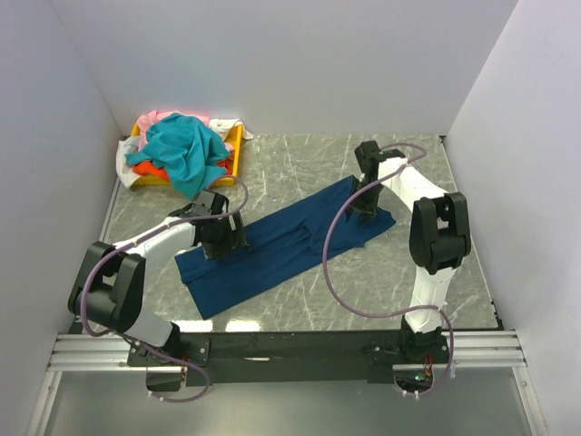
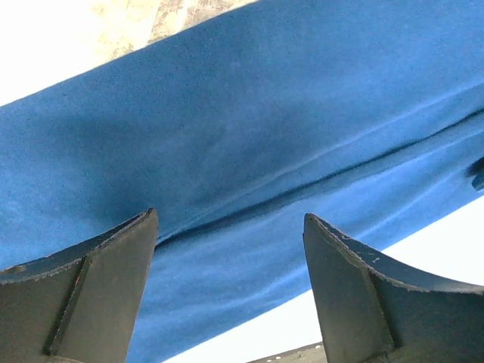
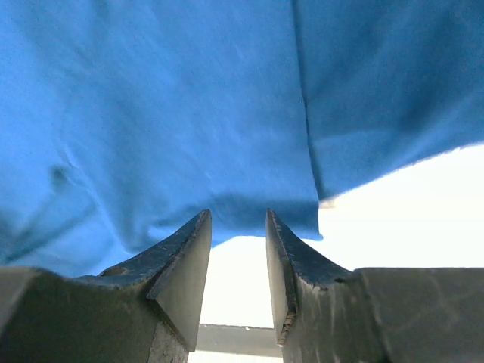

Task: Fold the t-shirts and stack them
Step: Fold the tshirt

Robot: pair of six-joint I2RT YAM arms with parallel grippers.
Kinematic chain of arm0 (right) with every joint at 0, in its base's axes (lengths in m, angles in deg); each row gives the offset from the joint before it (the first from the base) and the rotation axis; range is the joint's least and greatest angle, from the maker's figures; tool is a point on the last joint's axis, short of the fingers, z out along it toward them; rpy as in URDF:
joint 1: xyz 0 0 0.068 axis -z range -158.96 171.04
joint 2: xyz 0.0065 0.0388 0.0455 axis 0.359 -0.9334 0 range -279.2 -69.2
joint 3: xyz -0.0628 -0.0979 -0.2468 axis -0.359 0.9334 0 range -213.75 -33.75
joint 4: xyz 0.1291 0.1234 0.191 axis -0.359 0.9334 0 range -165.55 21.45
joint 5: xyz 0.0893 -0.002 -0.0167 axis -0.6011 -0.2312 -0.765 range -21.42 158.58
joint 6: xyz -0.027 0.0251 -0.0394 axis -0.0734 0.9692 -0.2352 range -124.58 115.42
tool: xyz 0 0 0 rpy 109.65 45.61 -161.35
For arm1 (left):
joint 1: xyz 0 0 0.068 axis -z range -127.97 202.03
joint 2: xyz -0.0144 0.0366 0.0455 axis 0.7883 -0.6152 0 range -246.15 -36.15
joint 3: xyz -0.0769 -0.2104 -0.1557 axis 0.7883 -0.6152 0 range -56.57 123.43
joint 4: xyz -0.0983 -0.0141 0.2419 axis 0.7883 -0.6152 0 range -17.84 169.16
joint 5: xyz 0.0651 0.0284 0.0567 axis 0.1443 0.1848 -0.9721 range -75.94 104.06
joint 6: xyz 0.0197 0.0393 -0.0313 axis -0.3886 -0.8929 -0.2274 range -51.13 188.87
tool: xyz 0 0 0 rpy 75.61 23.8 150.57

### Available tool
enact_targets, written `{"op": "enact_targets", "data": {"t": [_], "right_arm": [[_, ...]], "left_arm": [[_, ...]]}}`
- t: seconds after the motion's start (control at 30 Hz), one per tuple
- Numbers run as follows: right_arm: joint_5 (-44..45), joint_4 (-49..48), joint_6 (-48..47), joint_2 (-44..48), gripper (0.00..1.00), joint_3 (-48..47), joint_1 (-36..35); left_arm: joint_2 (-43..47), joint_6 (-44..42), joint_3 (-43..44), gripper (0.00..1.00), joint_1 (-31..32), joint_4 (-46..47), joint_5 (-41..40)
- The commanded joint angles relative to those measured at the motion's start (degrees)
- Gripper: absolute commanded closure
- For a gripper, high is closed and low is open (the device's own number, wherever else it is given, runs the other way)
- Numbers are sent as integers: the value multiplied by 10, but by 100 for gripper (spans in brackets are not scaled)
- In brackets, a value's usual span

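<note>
A navy blue t-shirt (image 1: 281,250) lies as a long diagonal band on the marble table. My left gripper (image 1: 222,238) hovers over its left part. In the left wrist view this gripper (image 2: 229,215) stands wide open just above the blue cloth (image 2: 265,128), with nothing between its fingers. My right gripper (image 1: 363,204) is at the shirt's far right end. Seen from the right wrist, that gripper (image 3: 237,213) is open, its tips at the hem of the cloth (image 3: 166,113) and the gap empty. Teal (image 1: 186,150), orange (image 1: 150,171), pink (image 1: 159,118) and white (image 1: 127,159) t-shirts are heaped at the back left.
The heap sits in a shallow yellow tray (image 1: 238,138) in the back left corner. White walls close in the table on the left, back and right. A purple cable (image 1: 331,272) loops from the right arm over the table in front of the shirt.
</note>
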Motion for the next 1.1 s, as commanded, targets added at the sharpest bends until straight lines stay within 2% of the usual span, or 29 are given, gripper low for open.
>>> {"op": "enact_targets", "data": {"t": [0.0, 0.23, 0.53, 0.8, 1.07], "right_arm": [[-23, -25, 12, 39, 58, 58, -9], [-30, -73, 24, 25, 58, 108, -10], [11, -62, 20, -56, 58, 55, -8], [38, -27, 15, -108, 58, -43, 8], [52, 25, 1, -190, 58, -196, 18]], "left_arm": [[-8, -12, 14, 16, 1, 25, -7], [-17, -9, -7, 16, 1, 46, -3], [-15, -4, -31, 16, 1, 57, 6], [-7, 10, -46, 16, 1, 55, 42], [-5, -30, -54, 16, 9, 82, 137]]}}
